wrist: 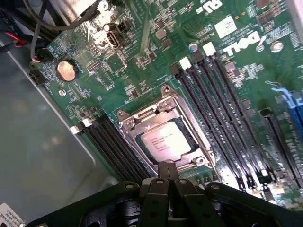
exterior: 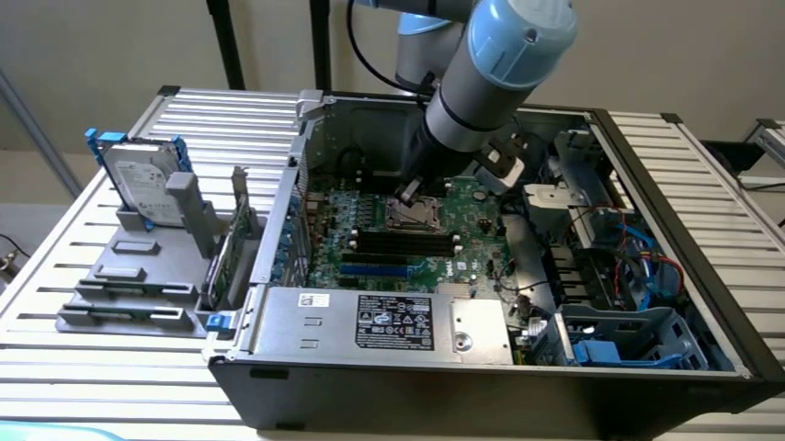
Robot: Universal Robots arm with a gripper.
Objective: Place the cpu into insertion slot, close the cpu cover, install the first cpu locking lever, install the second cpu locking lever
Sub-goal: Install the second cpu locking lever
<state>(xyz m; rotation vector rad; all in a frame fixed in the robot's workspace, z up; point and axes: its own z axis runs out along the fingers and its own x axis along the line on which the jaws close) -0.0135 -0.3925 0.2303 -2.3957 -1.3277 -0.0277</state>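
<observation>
The gripper (wrist: 167, 176) is sitting with its fingers pressed fully together, gripping nothing, its joined tips over the near edge of the cpu cover (wrist: 142, 118). The cover is lying flat over the insertion slot (wrist: 140, 147), and the cpu (wrist: 164, 141) is resting inside that slot, its silvery face showing through the cover's central window.

Taking the slot as the landmark: one bank of long black memory slots (wrist: 222, 113) is running close along one side of it, and a second bank (wrist: 111, 142) is crowding the opposite side, so the open room around the socket is lying mainly on the green motherboard (wrist: 142, 52) beyond the cover's far edge. One round coin battery (wrist: 66, 70) is sitting well apart from the slot, near the board's edge, where a grey case wall (wrist: 38, 161) is rising just past it.

In the exterior view, the arm (exterior: 491, 83) is reaching down into the open computer case (exterior: 687, 239), with the gripper (exterior: 409, 195) over the socket (exterior: 415, 216); four memory slots (exterior: 403, 241) are lying just in front of it, toward the power supply (exterior: 392, 322). Outside the case, on the exterior view's left, one hard drive (exterior: 138, 179) is standing upright in a grey holder (exterior: 135, 276) on the slatted table (exterior: 233, 119).
</observation>
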